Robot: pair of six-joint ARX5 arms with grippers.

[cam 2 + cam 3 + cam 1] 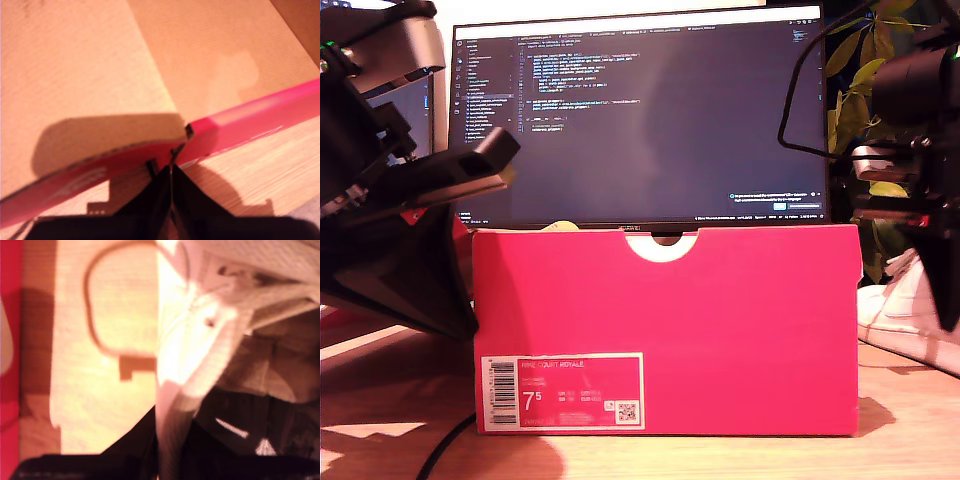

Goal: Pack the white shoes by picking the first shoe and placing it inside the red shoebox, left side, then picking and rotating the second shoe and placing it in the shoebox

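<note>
Wooden tabletop underfoot, lit warm, with a dark monitor full of code behind. Centre of the exterior view: red shoebox, long side facing the camera, half-round notch in its top edge, white size label low toward the exterior view's left. White shoe on the table just beyond the box's end at the exterior view's right, only partly seen. My second gripper pinching that shoe's upper edge, jaws pressed onto the thin white wall beside the opening; laces blurred nearby. My first gripper pressed together, nothing between the jaws, just above a red lid edge and pale cardboard. Black arm hardware crowding the exterior view's left beside the box. Bare wood in front of the box.
</note>
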